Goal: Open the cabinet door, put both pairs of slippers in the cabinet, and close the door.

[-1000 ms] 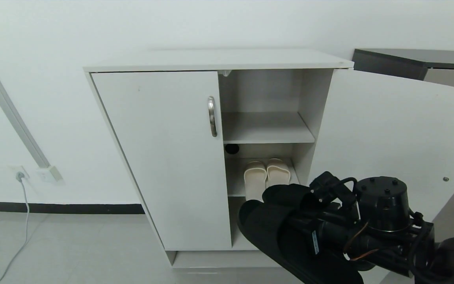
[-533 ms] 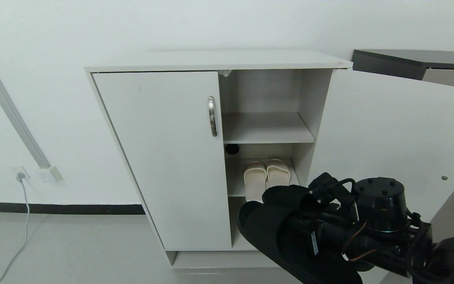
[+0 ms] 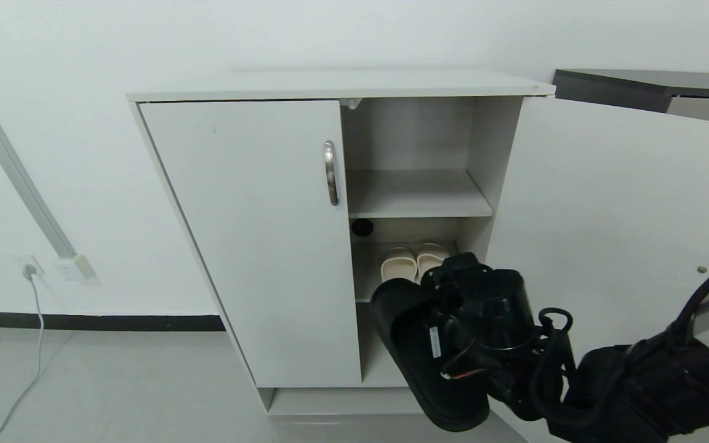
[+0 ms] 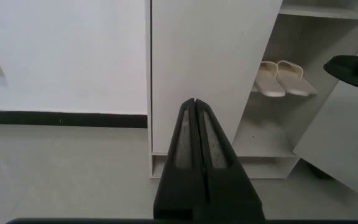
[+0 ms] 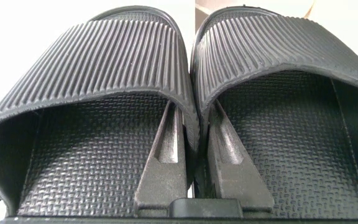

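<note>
Your right gripper pinches black slippers together. Beyond it, white slippers on cabinet shelf. Your left gripper closed tight, empty.

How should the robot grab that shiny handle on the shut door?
Grip the handle at the middle of its bar, coming straight from the front with one finger on each side. It stands upright and bows out from the closed left door, so a sideways pinch should fit around it.
</note>
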`<state>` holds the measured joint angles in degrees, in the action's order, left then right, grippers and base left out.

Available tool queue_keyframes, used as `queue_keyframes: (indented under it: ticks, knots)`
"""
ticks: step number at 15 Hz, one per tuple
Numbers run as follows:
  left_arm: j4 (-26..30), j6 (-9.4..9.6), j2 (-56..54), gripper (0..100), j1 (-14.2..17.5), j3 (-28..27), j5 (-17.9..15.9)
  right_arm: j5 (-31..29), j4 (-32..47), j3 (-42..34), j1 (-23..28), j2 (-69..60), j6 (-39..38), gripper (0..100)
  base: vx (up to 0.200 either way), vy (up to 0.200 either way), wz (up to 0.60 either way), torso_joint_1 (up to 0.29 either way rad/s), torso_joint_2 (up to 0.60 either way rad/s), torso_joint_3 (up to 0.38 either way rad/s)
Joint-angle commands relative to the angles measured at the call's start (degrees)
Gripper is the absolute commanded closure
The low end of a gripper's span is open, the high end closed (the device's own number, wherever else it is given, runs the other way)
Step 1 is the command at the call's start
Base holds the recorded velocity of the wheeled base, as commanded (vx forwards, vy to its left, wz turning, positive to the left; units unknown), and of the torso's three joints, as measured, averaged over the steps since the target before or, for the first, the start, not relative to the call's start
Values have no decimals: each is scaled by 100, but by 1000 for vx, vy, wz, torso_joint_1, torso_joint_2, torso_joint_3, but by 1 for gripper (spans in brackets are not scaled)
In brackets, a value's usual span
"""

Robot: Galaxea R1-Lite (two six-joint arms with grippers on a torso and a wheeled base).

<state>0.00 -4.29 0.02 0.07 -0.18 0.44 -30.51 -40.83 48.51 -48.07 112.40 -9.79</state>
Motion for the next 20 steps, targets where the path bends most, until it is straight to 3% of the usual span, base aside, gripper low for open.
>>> queue_keyframes:
  ticks: [1,4,10,20]
  knots:
    - [0,7,6,100,1,1,0,-666,655,739,-221,283,-427,100,0,0,0,0,0,0]
    - [0,7,6,100,1,1,0,-1009,1402,1354,-185,309,-621,100,0,0,0,0,0,0]
    - [0,7,6,100,1,1,0,-1387,2096,2119,-115,63,-612,100,0,0,0,0,0,0]
    - [0,7,6,100,1,1,0,-1431,2879,3121,-71,-139,-559,100,0,0,0,0,0,0]
